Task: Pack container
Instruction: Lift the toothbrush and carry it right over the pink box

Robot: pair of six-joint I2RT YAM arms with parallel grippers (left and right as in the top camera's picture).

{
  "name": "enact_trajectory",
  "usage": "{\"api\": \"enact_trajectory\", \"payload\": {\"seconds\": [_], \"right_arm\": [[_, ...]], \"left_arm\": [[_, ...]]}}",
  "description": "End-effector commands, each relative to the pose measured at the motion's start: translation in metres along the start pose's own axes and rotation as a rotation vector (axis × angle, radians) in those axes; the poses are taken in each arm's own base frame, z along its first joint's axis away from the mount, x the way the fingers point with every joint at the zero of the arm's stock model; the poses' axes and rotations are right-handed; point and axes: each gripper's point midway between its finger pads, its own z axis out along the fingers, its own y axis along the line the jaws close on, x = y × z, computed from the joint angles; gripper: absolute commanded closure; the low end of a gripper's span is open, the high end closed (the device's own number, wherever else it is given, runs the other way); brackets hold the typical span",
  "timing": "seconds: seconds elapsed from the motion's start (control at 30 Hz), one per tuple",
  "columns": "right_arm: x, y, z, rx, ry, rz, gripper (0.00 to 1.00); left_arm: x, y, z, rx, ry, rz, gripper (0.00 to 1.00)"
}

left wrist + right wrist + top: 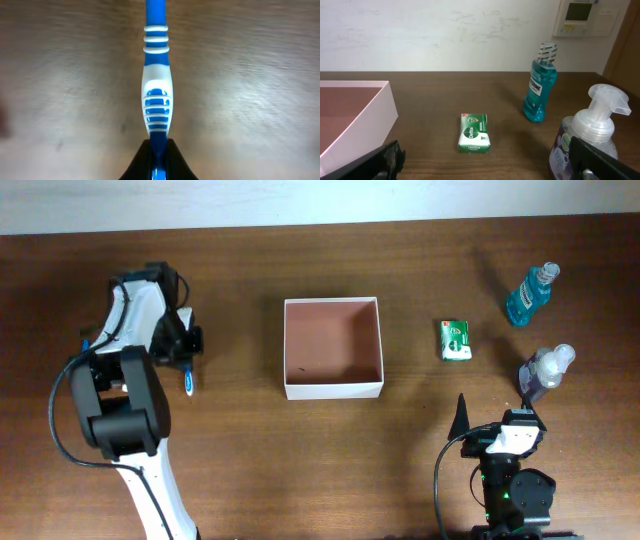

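Black-fingered and clamping left gripper (158, 152) onto striped blue-and-white plastic toothbrush (157, 90) at left side of brown wooden table (240, 465); holding right gripper (490, 167) spread wide, empty; leaving square white-walled, reddish-brown-floored container (333, 390) sitting mid-table, well apart.

Clearest read: "Dettol", white script on the green packet (474, 133) in rt wrist view, once on the top face and again on the front edge facing the cam. Finer print around the logo is too small to read. Blue mouthwash bottle (538, 90): white label w/ vertical txt, partly turned away, but readable as Listerine. Pump bottle (585, 142) at rt edge: round green/white badge on a purple label, txt blurred. Wall panel (581, 17) top rt: display + print, illegible. Overhead: labels are just color blobs. Left wrist view: no legible txt.
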Motion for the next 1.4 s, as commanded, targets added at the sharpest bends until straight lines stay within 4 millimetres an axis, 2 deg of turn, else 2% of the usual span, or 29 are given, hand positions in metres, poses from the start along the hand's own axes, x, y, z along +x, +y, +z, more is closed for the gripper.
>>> {"api": "enact_trajectory", "payload": {"seconds": [0.0,0.13,0.23,0.33,0.43,0.57,0.7,0.8,0.97,1.2,1.37], "right_arm": [[0.003,0.002,0.0,-0.007,0.005,-0.001,0.02],[0.003,0.002,0.0,-0.007,0.005,-0.001,0.02],[0.003,0.002,0.0,-0.007,0.005,-0.001,0.02],[0.003,0.002,0.0,-0.007,0.005,-0.001,0.02],[0.003,0.002,0.0,-0.007,0.005,-0.001,0.01],[0.003,0.002,0.0,-0.007,0.005,-0.001,0.02],[0.003,0.002,0.0,-0.007,0.005,-0.001,0.02],[0.003,0.002,0.0,-0.007,0.005,-0.001,0.02],[0.003,0.002,0.0,-0.007,0.005,-0.001,0.02],[0.003,0.002,0.0,-0.007,0.005,-0.001,0.02],[0.003,0.002,0.0,-0.007,0.005,-0.001,0.02]], "left_arm": [[-0.019,-0.008,-0.047,0.008,-0.083,0.012,0.99],[-0.015,-0.037,-0.093,0.099,-0.113,0.048,0.99],[-0.009,-0.06,-0.119,0.151,-0.131,0.079,0.99],[0.002,-0.086,-0.135,0.182,-0.126,0.111,0.99],[0.013,-0.112,-0.139,0.194,-0.109,0.142,0.99],[0.03,-0.161,-0.142,0.279,-0.08,0.196,0.99],[0.047,-0.195,-0.141,0.277,-0.067,0.279,0.99],[0.057,-0.212,-0.139,0.267,-0.061,0.327,0.99],[0.065,-0.227,-0.137,0.246,-0.052,0.283,0.99],[0.062,-0.22,-0.132,0.081,-0.105,0.192,0.99],[0.056,-0.224,-0.13,0.012,-0.161,0.224,0.99]]}}
